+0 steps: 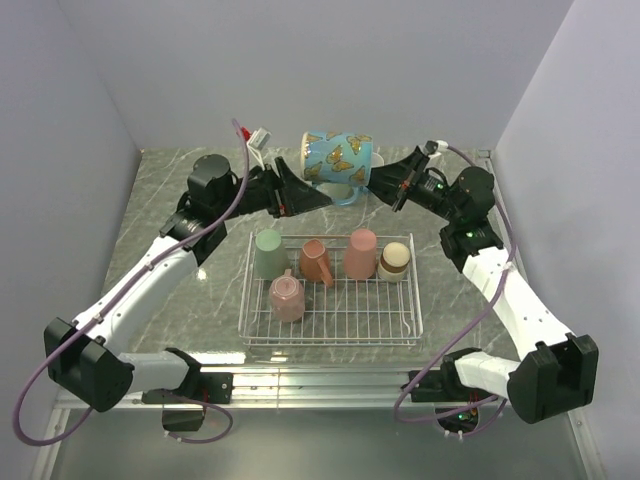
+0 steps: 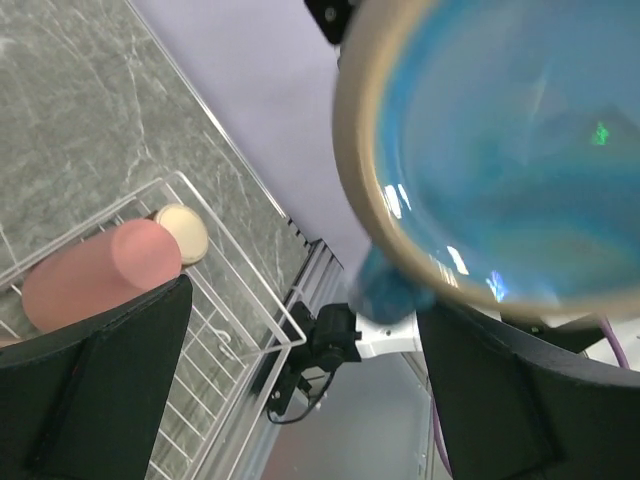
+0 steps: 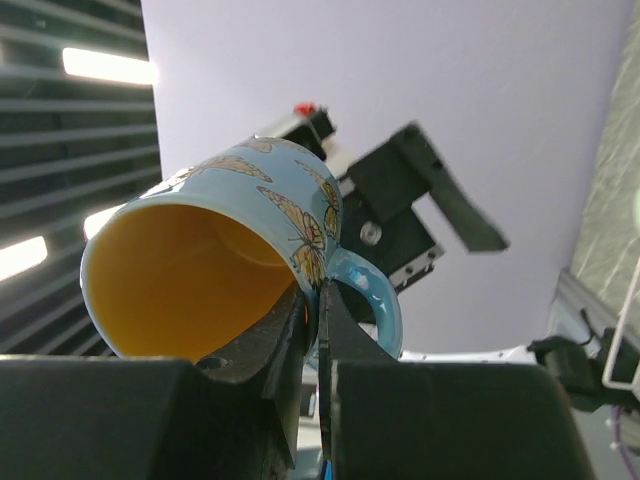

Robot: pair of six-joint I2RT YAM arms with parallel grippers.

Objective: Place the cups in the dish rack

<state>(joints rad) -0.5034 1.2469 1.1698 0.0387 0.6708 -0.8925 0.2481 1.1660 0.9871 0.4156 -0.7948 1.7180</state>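
Observation:
A blue butterfly mug (image 1: 338, 158) with a yellow inside (image 3: 190, 275) hangs on its side in the air behind the dish rack (image 1: 330, 340). My right gripper (image 3: 322, 290) is shut on its rim beside the handle (image 3: 375, 300). My left gripper (image 1: 308, 190) stands open at the mug's other end, and the glazed bottom (image 2: 500, 150) fills the left wrist view above the wide-apart fingers (image 2: 100, 380). Inside the rack stand a green cup (image 1: 268, 252), a salmon mug (image 1: 316, 260), a pink cup (image 1: 360, 252), a short brown cup (image 1: 395, 258) and a pink mug (image 1: 287, 297).
Grey walls close in the marble table (image 1: 180, 300) at the back and on both sides. The rack takes up the middle, with its front rim near the arm bases. Both forearms reach round the rack's left and right sides.

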